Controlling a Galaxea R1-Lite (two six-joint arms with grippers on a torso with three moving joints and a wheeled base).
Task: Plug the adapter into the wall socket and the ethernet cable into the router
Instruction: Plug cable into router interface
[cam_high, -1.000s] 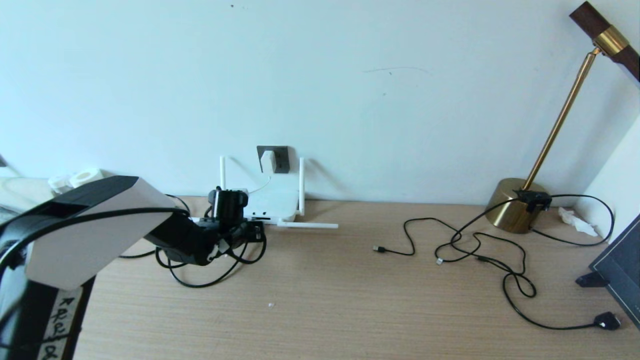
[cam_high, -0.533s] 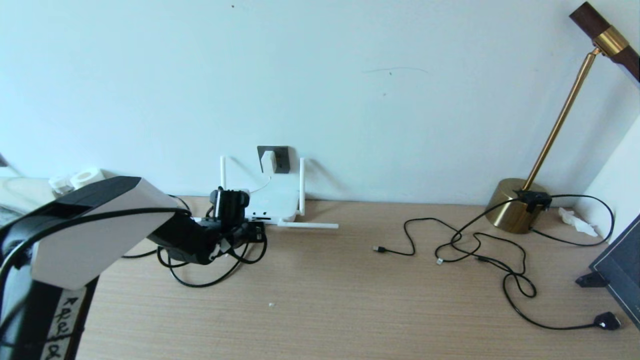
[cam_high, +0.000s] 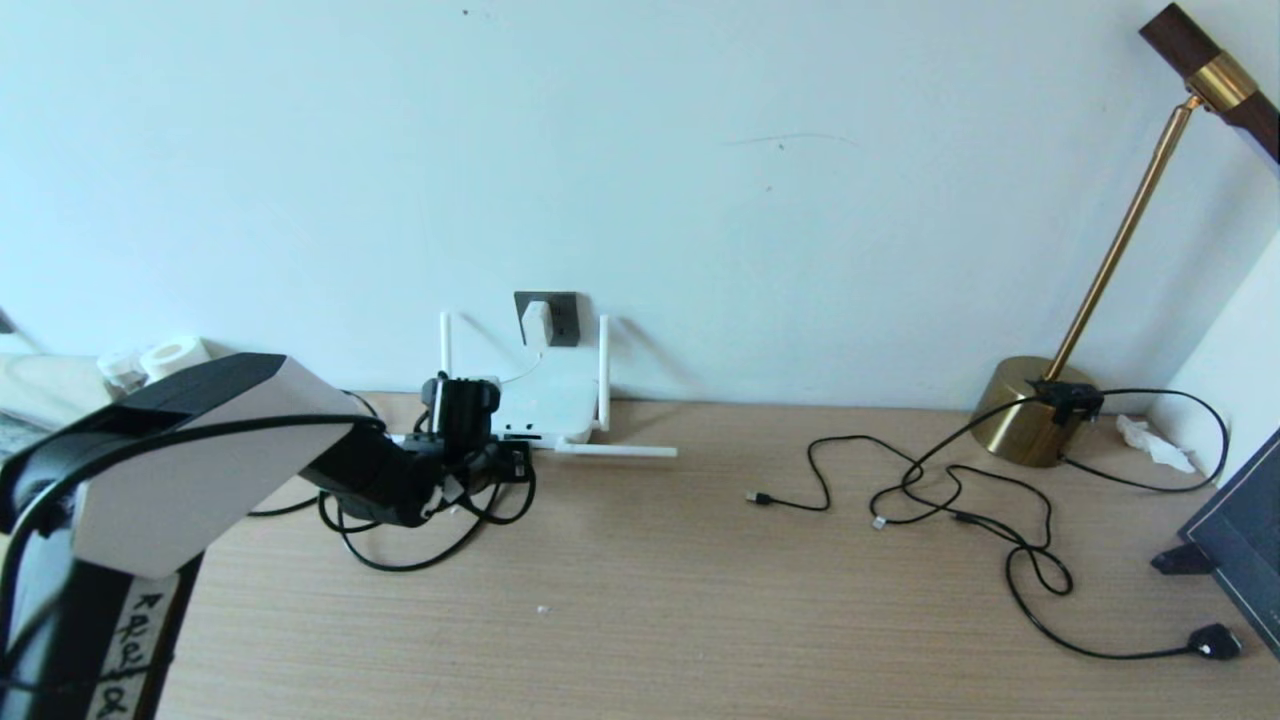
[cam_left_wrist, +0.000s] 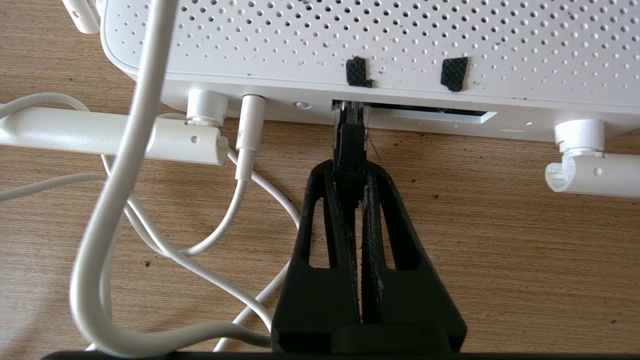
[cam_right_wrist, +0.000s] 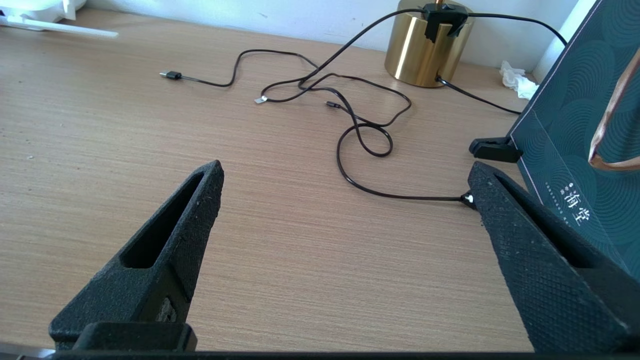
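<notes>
The white router (cam_high: 545, 405) (cam_left_wrist: 350, 45) lies flat against the wall, two antennas up and two folded onto the table. The white adapter (cam_high: 536, 322) sits in the dark grey wall socket (cam_high: 560, 318) above it, its thin white cord (cam_left_wrist: 120, 165) running down to the router. My left gripper (cam_high: 505, 462) (cam_left_wrist: 351, 172) is shut on the ethernet cable's plug (cam_left_wrist: 351, 142), whose clear tip is in the leftmost dark port. The black ethernet cable (cam_high: 420, 555) loops on the table under my arm. My right gripper (cam_right_wrist: 345, 185) hangs open over bare table.
A brass lamp base (cam_high: 1035, 410) stands at the back right with thin black cables (cam_high: 960, 500) spread across the table beside it. A dark green bag (cam_right_wrist: 580, 125) stands at the right edge, close to the right gripper. A crumpled tissue (cam_high: 1150, 440) lies near the lamp.
My left arm has crept slightly forward towards the router with the plug in its grip. Nothing else has moved.
</notes>
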